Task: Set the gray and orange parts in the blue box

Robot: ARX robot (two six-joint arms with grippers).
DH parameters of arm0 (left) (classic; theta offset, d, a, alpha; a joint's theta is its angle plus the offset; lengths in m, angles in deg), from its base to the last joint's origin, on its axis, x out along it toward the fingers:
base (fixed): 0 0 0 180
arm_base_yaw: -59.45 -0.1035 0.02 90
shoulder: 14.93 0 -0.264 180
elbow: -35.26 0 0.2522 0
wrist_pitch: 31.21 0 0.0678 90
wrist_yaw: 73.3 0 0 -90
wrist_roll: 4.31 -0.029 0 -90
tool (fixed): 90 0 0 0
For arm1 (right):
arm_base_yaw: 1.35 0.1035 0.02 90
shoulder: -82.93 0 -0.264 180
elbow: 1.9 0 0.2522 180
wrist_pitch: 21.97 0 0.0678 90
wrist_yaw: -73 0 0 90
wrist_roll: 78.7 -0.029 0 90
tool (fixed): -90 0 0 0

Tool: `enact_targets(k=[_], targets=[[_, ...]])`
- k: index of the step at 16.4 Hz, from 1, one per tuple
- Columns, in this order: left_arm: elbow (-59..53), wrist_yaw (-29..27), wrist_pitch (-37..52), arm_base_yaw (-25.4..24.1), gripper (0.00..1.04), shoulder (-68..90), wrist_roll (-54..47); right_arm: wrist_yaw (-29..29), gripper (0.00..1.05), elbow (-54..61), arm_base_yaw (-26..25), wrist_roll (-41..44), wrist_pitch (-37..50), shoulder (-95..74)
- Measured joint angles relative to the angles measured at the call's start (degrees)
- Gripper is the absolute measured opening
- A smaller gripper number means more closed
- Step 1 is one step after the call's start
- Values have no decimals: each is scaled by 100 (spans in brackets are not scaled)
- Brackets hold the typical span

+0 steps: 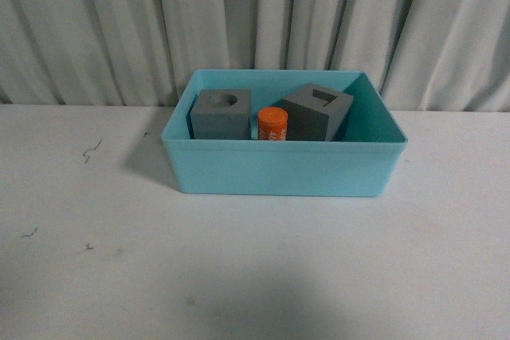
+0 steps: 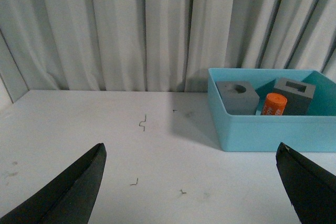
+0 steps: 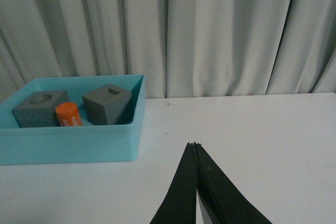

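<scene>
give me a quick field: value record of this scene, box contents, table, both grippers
container: light blue rectangular plastic box on the white table
contents: matte gray cube with round recess, small orange cylinder, matte gray cube with square recess sitting tilted
order in box: round-recess cube on the robot's left, cylinder in the middle, square-recess cube on the right
left gripper: fingers wide apart, holding nothing, away from the box
right gripper: fingers pressed together, holding nothing, away from the box
backdrop: pale pleated curtain
</scene>
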Motion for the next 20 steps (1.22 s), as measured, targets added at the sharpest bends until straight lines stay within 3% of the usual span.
enact_targets(k=[4, 6, 19, 20], targets=[[0, -2, 0, 0, 98, 0, 0, 0, 2, 0, 0, 0, -699, 723], [0, -7, 2, 0, 98, 0, 0, -4, 2, -2, 0, 0, -1954, 1871], [0, -2, 0, 0, 98, 0, -2, -11, 2, -2, 0, 4, -1904, 1871], [0, 0, 0, 0, 98, 0, -2, -11, 10, -2, 0, 2, -1904, 1869]])
